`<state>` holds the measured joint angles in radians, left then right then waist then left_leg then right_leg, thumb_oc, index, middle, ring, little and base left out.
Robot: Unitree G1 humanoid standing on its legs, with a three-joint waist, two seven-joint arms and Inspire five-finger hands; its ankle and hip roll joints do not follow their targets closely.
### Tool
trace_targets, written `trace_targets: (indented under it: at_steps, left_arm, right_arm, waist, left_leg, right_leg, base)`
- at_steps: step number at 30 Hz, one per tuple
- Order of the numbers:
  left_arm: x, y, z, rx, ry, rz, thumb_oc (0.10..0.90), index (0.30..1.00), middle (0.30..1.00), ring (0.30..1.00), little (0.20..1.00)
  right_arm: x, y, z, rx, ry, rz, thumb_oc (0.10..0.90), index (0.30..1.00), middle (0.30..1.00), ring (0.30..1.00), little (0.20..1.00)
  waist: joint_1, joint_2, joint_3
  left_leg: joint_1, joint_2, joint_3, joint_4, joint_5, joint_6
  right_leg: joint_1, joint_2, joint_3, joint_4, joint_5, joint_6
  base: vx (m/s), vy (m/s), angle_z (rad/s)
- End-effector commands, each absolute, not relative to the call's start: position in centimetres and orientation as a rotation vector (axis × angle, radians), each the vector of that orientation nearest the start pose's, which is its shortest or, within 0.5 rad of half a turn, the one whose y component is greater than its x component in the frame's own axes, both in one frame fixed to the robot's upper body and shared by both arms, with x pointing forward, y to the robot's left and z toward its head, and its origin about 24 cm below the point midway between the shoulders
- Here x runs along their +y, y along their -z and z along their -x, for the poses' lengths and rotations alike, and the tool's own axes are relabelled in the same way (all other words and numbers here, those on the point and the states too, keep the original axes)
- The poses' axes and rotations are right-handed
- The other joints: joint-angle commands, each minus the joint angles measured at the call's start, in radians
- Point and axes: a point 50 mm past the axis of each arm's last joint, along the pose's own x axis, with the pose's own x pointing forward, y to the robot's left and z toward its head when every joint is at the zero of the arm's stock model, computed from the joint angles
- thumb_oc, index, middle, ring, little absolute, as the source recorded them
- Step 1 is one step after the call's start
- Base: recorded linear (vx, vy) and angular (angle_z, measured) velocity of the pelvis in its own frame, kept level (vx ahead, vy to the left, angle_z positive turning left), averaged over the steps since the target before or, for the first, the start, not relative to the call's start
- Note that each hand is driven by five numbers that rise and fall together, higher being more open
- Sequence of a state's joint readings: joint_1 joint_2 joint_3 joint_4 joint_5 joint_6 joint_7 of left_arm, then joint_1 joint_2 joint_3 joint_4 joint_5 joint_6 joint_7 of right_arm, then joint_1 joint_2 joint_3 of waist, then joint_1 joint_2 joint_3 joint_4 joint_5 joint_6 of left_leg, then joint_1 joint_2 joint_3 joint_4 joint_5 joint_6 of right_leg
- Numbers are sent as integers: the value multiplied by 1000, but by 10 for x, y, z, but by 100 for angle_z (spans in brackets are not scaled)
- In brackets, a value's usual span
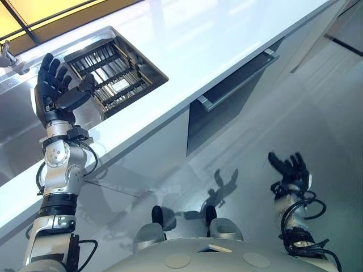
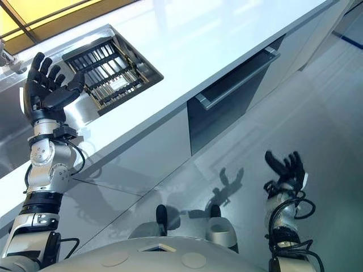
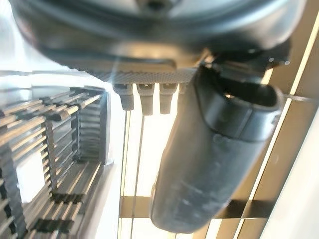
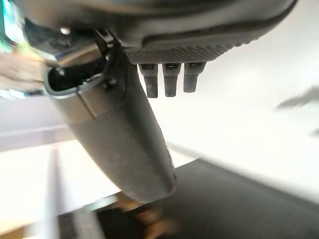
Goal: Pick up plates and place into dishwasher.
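Floor lies nearest, glossy and grey, and the right hand hangs over it with fingers spread, holding nothing. Further off, the left hand rises above the white counter, also splayed and empty, its thumb just beside a slatted rack sunk in the counter. A pale patch shows between the bars; what it is cannot be made out. Under the counter the dark dishwasher front stands closed, its inside hidden.
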<state>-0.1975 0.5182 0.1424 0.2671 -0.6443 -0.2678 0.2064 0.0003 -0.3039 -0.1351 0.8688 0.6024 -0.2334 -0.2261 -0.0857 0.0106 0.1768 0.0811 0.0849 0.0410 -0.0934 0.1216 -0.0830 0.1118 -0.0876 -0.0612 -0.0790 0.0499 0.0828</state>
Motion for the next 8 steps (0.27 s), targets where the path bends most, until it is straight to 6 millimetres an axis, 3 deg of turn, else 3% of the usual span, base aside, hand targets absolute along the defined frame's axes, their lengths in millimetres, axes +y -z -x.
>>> trace_targets:
  at_steps: [1,5,8]
  left_arm:
    - [316,-139,-285,-427,-412,179,800,900,900,900,900]
    - [319,-145,-290,-428,-403,191,800,900,900,900,900]
    - [319,-149,-293,-435,-405,197,800,900,900,900,900]
  right_arm:
    - [-310,93,-159,622,597,-40,800,900,900,900,900]
    - [-308,118,-126,832,560,3,800,900,900,900,900]
    - [-302,128,-112,916,536,-24,800,900,900,900,900]
  waist:
    - [2,16,-72]
    - [9,16,-83]
    - [9,18,-89]
  left_leg:
    - [33,-104,40,32,-139,84]
    - [43,-102,35,27,-142,83]
    - [45,-100,34,30,-146,85]
  right_leg:
    - [-40,78,3,102,-85,-22]
    - [-28,78,-3,94,-84,-18]
    - [-26,78,-9,99,-90,-18]
  base:
    - [17,-34,-3]
    - [8,-25,0]
    - [1,-10,0]
